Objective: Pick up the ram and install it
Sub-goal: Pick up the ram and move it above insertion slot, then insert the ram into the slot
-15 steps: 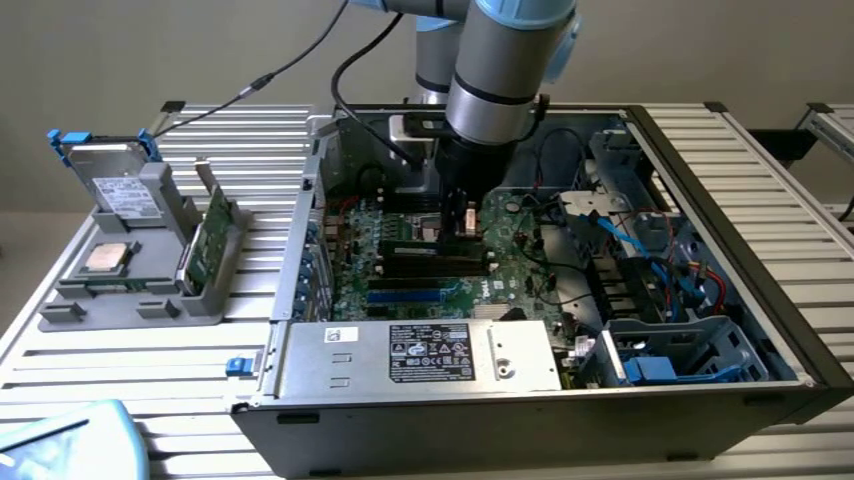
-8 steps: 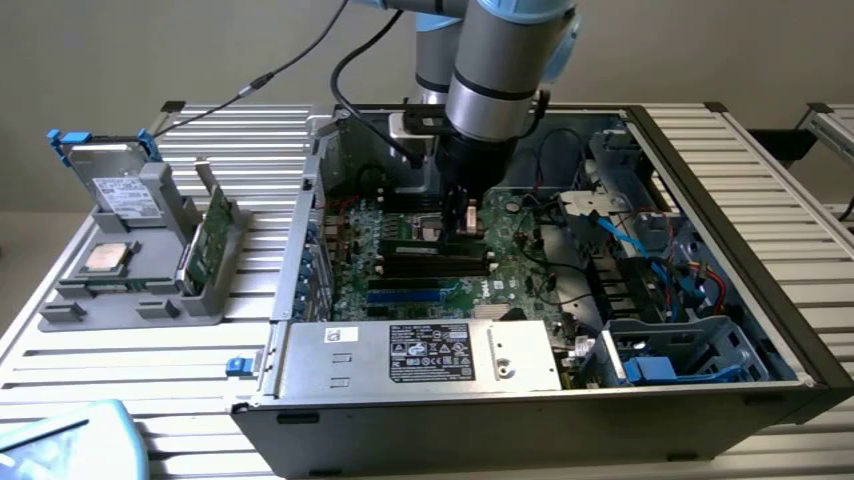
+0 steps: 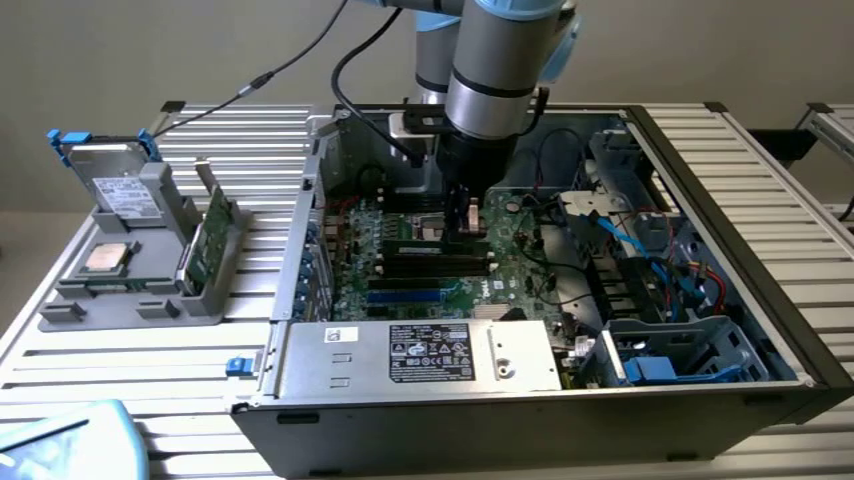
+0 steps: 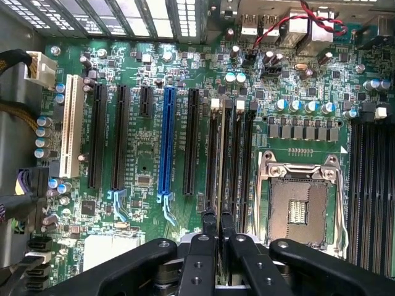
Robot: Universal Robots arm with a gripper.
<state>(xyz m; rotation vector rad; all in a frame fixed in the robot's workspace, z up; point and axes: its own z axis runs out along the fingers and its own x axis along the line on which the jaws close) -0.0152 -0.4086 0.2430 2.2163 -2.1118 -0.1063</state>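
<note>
Claw holding the ram over the board inside the computer case

The claw (image 4: 217,216) is almost closed, its two fingers pinching the thin ram (image 3: 466,228) edge-on. The ram hangs straight down from the fingertips, at the row of long black slots (image 4: 237,160) directly beneath the claw, beside the metal chip socket (image 4: 300,206) on the green board (image 4: 142,154).

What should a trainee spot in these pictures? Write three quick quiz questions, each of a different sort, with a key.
1. True or false: the computer case lies with its side open.
2. The gripper, shut on the memory stick, is above: A) the memory slots B) the power supply C) the table.
3. Fill in: the one brightly coloured long slot is ____.
Key: 1 true; 2 A; 3 blue.
</note>
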